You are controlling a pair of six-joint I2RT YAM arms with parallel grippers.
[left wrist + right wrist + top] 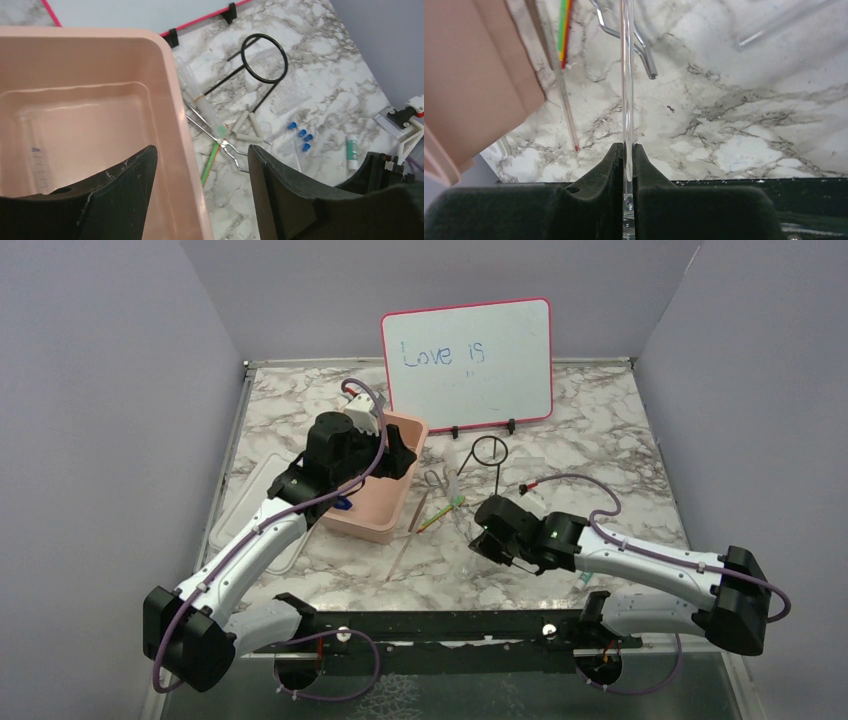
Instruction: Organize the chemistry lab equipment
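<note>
**Right gripper clamped on a clear rod; left gripper spread above the pink tub**

A marble-patterned table [620,440] is shown from above, enclosed by grey walls. A pink-framed whiteboard [467,365] marked "Love is" is propped at the back. A pink plastic tub [372,510] is set left of centre, and a pale lid [248,502] lies flat on its left.

Small items are scattered between the tub and the right arm:
- a black wire ring stand [490,452]
- thin metal tongs [227,146]
- a green-handled slim tool [211,162]
- little blue-capped tubes [300,137]
- a thin stick with a red tip [566,110], just beside the tub

The left arm is stretched forward. The left gripper [202,150] is held above the tub's right rim, its fingers spread wide with nothing between them. A graduated clear tube [40,165] lies inside the tub.

The right arm is bent inward across the table. The right gripper [627,150] is pressed tight onto a clear rod [626,75]. The rod is straight, slender and transparent. It runs forward from the fingertips over the marble, past the tongs' ridged tip. Whether it touches them cannot be told.
</note>
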